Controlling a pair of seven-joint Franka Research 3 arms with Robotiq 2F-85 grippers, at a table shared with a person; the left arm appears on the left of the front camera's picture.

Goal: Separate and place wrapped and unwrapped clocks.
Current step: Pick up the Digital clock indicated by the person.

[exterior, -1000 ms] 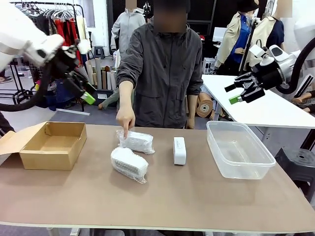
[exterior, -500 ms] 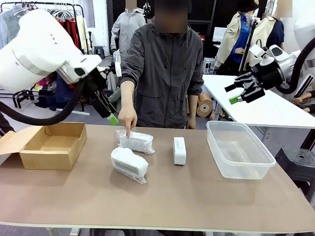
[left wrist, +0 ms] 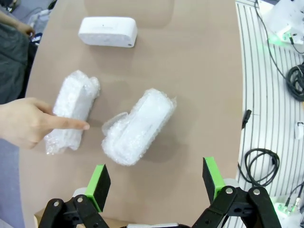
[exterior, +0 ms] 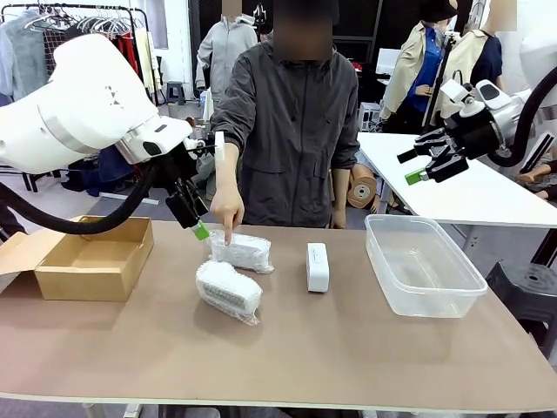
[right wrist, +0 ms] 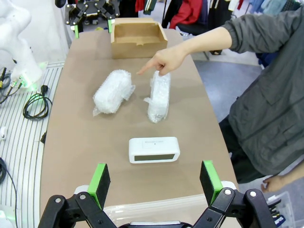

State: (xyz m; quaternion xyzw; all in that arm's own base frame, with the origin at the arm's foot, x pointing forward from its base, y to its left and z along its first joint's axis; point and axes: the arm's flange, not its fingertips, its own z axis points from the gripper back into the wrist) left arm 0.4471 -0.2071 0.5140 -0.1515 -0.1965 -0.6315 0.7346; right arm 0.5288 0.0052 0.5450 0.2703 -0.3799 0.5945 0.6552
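Note:
Two bubble-wrapped clocks lie mid-table, a far one (exterior: 241, 251) and a near one (exterior: 228, 290). The bare white clock (exterior: 318, 266) stands to their right. A person's hand (exterior: 224, 211) points a finger down onto the far wrapped clock. My left gripper (exterior: 198, 225) hovers open just left of that hand, above the table. In the left wrist view its open gripper (left wrist: 156, 183) hangs over the near wrapped clock (left wrist: 140, 126), with the pointed-at one (left wrist: 71, 111) and the bare clock (left wrist: 108, 32) beyond. My right gripper (exterior: 426, 161) is raised at the right, open and empty.
An open cardboard box (exterior: 91, 254) sits at the table's left end. A clear plastic tub (exterior: 424, 266) sits at the right end. The person stands at the far edge, one sleeve (right wrist: 266, 28) reaching over the table. Cables (left wrist: 261, 164) lie on the slatted platform beside the table.
My left arm has swung in from the far left and come down toward the wrapped clocks, beside the person's pointing hand. The right arm and all three clocks have stayed put.

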